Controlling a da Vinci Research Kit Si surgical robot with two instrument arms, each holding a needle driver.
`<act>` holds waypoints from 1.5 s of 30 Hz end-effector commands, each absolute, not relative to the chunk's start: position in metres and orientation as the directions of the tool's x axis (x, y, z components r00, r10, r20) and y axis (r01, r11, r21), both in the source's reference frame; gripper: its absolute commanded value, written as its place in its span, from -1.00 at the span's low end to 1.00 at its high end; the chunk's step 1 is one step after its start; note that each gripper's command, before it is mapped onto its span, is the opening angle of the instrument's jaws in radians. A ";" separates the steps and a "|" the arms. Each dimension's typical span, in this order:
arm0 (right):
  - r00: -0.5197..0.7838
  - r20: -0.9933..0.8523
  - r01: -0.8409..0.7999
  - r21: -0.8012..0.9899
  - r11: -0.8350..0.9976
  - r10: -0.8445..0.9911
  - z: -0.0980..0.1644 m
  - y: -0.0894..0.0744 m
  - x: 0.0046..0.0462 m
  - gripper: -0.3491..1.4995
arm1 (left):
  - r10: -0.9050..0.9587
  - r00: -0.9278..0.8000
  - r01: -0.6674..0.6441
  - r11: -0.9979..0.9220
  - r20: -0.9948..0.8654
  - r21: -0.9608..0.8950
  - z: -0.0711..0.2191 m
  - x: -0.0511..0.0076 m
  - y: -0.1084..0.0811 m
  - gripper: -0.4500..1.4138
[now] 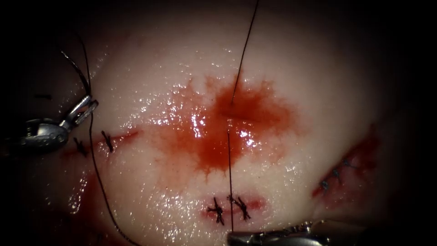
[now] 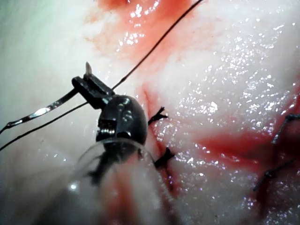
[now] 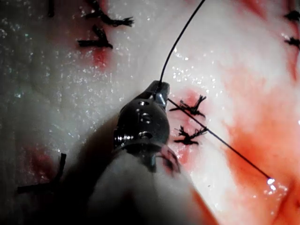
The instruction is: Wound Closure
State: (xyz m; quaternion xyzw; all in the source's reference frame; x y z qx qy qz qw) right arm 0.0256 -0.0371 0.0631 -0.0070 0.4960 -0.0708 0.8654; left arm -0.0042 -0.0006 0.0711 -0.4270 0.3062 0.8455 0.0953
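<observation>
So far: several stitches are sitting tied in the tissue | left tool jaws are pinching the needle | right tool jaws are pinching the thread | middle cut is lying threaded but not yet tied

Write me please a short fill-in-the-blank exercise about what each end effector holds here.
1. The left end effector grips the ____ near one end, clear of the tissue.
2. The right end effector is shut on the ____.
3. The fluid on the tissue is ____.
Missing words: needle; thread; red.
</observation>
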 end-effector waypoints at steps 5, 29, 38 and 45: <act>0.451 -0.886 0.144 -0.053 0.988 -0.113 0.062 -0.039 0.0284 -1.00 | -0.096 -0.616 -0.420 -0.799 -0.782 0.429 0.072 -0.0047 0.000 -1.00; 0.337 -0.941 -0.170 -0.017 0.985 0.042 0.068 -0.020 0.0203 0.91 | -0.125 -0.674 -0.405 -0.762 -0.729 0.505 0.072 0.0011 0.002 -1.00; 0.290 -0.957 -0.111 -0.013 0.994 0.020 0.065 -0.022 0.0141 0.98 | -0.139 -0.714 -0.389 -0.735 -0.686 0.555 0.072 0.0046 0.004 -1.00; 0.226 -0.966 -0.067 0.111 0.992 0.124 0.064 -0.022 0.0100 0.98 | -0.123 -0.734 -0.420 -0.691 -0.668 0.588 0.070 0.0094 0.006 -1.00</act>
